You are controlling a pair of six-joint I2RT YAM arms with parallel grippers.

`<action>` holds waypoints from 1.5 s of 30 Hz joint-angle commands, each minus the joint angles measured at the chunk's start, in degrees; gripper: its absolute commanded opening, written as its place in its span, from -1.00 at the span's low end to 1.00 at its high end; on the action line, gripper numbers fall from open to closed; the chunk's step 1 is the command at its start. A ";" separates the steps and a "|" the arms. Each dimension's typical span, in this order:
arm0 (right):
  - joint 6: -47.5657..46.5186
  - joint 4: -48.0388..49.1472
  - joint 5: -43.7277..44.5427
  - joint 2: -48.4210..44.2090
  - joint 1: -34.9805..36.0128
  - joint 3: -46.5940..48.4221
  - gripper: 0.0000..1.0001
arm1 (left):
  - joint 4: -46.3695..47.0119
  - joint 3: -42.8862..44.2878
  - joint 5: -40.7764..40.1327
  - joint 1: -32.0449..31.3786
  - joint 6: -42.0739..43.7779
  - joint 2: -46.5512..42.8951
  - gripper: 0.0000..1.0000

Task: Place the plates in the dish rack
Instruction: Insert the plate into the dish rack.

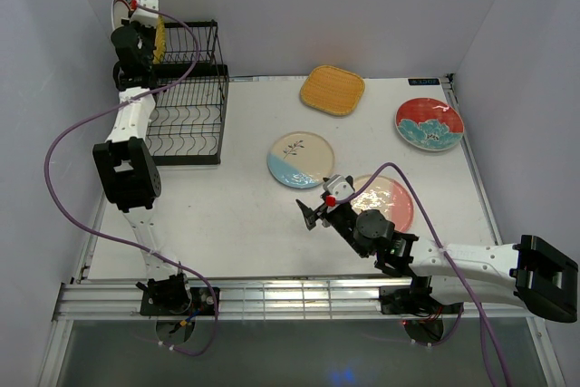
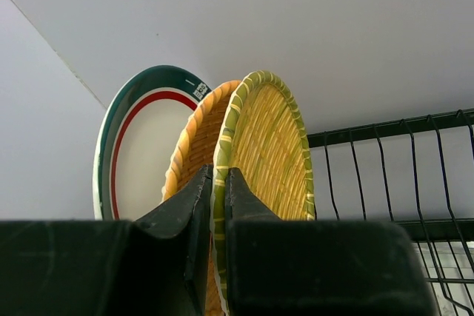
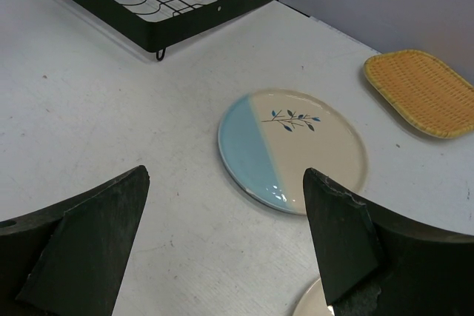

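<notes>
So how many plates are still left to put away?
Two look done: the striped plate and an orange woven plate stand upright in the dish rack. The left gripper pinches a third, the yellow woven plate, beside them. Four lie on the table: the square woven plate, red flowery plate, blue plate and pink plate. The right gripper is open.
</notes>
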 commanded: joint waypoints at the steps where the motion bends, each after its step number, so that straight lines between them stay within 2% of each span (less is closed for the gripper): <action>1: 0.84 2.29 -0.21 -0.14 -0.17 0.26 0.80 | 0.93 3.80 -2.08 1.37 0.34 -1.72 -1.00; 8: 0.93 2.29 -0.74 -0.32 -0.17 0.17 0.80 | 0.66 1.78 0.38 1.73 -1.33 -1.46 -1.00; 9: 0.93 2.29 -0.65 -0.40 -0.17 0.17 0.80 | 0.58 1.52 2.73 1.64 -1.68 -1.46 -1.00; 19: 1.02 2.29 -1.17 -0.41 -0.17 0.08 0.80 | 0.66 1.34 3.63 1.73 -2.39 0.12 -1.00; 26: 1.02 2.29 -1.26 -0.06 -0.26 0.34 0.80 | -0.03 1.34 5.04 1.73 -3.36 -0.40 -0.87; 27: 1.02 2.29 -1.35 -0.05 -0.26 0.34 0.80 | -0.39 1.51 5.04 1.73 -3.18 -0.58 -1.00; 32: 1.10 2.29 -1.35 0.47 -0.17 0.70 0.80 | -1.27 2.04 2.23 1.73 -3.27 -0.84 -1.00; 45: 1.19 2.29 -1.88 1.70 -0.17 1.49 0.80 | -3.55 10.57 3.46 1.90 -1.86 0.65 -1.00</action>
